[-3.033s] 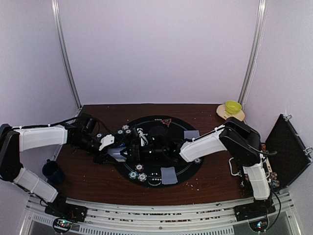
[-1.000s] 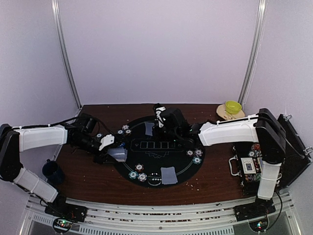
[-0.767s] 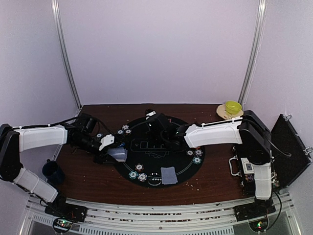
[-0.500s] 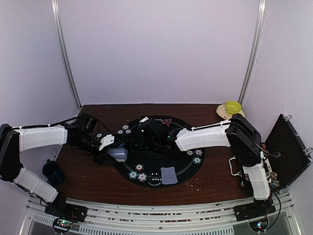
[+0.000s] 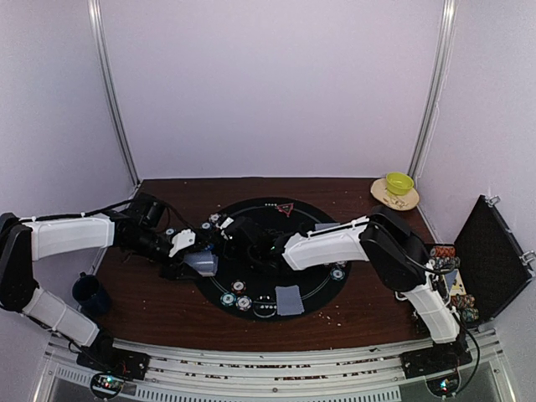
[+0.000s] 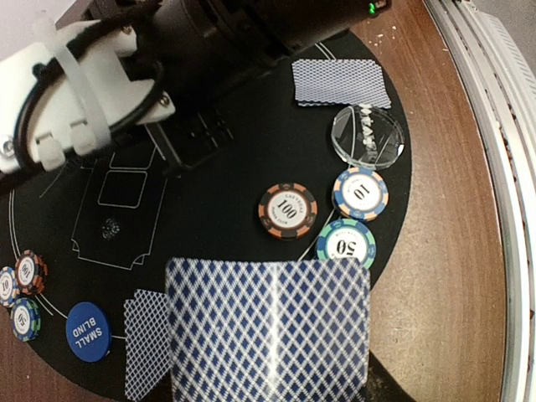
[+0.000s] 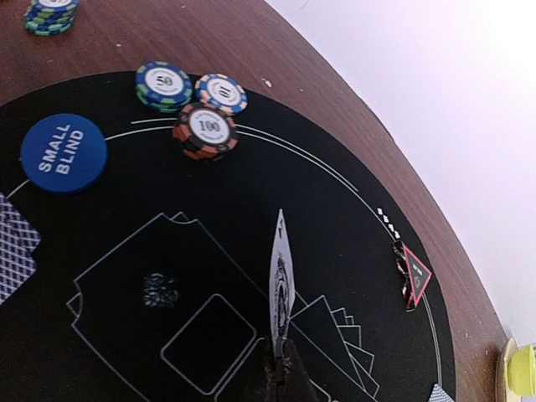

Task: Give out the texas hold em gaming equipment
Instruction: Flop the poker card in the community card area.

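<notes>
Right gripper (image 7: 279, 352) clenched on the lower edge of one thin, bendy, likely slippery playing card (image 7: 281, 280), upright above the middle of the black poker mat (image 7: 360, 243); left gripper (image 5: 196, 255) clasps the deck (image 6: 268, 331) at the mat's left.

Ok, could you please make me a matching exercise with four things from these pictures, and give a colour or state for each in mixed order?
Things:
1. chip marked 100
2. chip marked 50
3. SMALL BLIND button
4. card in the right gripper

Colour or state:
A. solid blue
B. pinched by one end, seen edge-on
C. green rim
D. orange and black rim

Pairs: 1-D, 2-C, 3-A, 4-B
</notes>
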You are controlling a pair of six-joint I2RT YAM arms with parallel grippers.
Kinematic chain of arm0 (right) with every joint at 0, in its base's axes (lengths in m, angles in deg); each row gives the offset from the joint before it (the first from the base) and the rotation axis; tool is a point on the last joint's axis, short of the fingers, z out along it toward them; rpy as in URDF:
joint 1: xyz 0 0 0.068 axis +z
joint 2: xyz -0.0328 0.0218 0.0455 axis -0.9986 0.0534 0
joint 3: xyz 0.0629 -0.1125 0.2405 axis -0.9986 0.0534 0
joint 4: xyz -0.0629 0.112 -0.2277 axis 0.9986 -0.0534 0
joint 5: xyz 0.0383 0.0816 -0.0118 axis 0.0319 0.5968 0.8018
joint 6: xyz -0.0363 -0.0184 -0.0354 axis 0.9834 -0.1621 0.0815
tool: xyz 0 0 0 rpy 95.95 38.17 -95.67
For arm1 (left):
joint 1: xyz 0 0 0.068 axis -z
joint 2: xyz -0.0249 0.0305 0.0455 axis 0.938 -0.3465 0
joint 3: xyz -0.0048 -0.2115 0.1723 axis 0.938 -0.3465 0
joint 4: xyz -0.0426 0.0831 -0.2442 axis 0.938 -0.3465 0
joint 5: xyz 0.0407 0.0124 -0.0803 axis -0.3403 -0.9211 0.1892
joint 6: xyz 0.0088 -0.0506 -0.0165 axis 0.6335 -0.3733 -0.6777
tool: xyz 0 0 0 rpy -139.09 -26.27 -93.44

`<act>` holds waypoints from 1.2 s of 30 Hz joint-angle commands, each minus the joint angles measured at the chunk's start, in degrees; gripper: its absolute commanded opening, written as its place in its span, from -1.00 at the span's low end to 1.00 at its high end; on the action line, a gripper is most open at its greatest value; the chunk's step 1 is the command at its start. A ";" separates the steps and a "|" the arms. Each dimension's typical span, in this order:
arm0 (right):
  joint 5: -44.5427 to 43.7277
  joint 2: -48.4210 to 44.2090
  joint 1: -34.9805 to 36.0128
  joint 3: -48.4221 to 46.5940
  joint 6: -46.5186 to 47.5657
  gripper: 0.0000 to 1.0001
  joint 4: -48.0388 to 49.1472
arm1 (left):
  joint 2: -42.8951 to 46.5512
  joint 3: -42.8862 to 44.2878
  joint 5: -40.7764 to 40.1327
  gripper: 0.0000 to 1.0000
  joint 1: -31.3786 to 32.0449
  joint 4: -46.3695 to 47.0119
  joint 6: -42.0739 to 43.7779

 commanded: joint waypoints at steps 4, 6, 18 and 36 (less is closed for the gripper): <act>8.27 1.72 0.62 -0.80 2.11 -1.00 3.15 | 1.28 -0.12 1.39 -0.05 0.13 1.61 0.47; 10.10 1.71 0.69 -0.37 1.96 -1.00 3.92 | 1.36 -0.12 1.40 -0.05 0.09 1.56 0.50; 16.60 4.65 0.25 -3.18 0.87 -1.00 1.86 | 1.97 -0.30 1.39 -0.06 0.06 1.61 0.52; 18.47 5.85 -0.15 -4.76 -0.21 -0.54 0.40 | 1.98 -0.30 1.40 -0.06 0.00 1.60 0.55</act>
